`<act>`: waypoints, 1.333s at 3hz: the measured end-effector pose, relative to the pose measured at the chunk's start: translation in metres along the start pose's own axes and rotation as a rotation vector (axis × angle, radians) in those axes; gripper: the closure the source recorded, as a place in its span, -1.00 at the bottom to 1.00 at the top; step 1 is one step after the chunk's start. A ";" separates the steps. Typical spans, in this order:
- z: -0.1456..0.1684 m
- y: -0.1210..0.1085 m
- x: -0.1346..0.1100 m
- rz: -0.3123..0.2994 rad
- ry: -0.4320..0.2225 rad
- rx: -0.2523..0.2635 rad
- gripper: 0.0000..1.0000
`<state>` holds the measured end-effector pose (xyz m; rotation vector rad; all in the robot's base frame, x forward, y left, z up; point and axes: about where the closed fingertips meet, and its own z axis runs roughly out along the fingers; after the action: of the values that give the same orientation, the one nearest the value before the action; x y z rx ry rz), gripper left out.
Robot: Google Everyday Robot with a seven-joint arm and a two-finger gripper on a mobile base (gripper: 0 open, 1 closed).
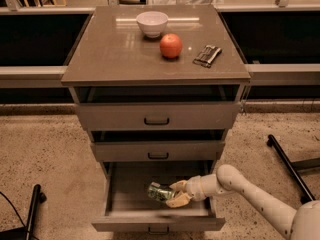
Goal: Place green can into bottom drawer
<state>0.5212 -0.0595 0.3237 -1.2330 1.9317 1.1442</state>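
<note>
The green can [159,192] lies on its side inside the open bottom drawer [131,200], near the tray's middle, held low over the drawer floor; whether it touches the floor cannot be told. It is small, green with pale markings, and one silvery end faces left. The end effector [173,194] grips the can's right end: one tan finger sits above it and the other below, closed around the can.

The arm [250,195] reaches in from the lower right corner of the view. Its pale, rounded segments slope up and to the left, then bend at a wrist joint so that the last link runs nearly level over the drawer's right side wall and into the tray.

The bottom drawer is pulled well out, a wide shallow tray with a flat front and a small dark handle at its lower edge. Above it the middle drawer [158,150] and the top drawer [157,116] each stand slightly out from the cabinet, each with a dark handle.

On the brown worktop [110,54] a white bowl [152,23] stands near the back, an orange fruit [171,45] just in front of it to the right, and a small dark ridged object [207,55] further right. The floor [45,154] is speckled beige. A dark bar [287,166] lies on it to the right, and a black leg [32,209] stands at lower left.
</note>
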 end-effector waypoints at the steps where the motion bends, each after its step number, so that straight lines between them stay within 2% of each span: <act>1: 0.015 -0.029 0.018 0.041 0.021 0.056 1.00; 2: 0.023 -0.053 0.032 0.071 0.055 0.124 1.00; 3: 0.034 -0.065 0.042 0.078 0.107 0.171 0.62; 4: 0.046 -0.063 0.052 0.052 0.204 0.195 0.17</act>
<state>0.5582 -0.0537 0.2375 -1.2384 2.1797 0.8575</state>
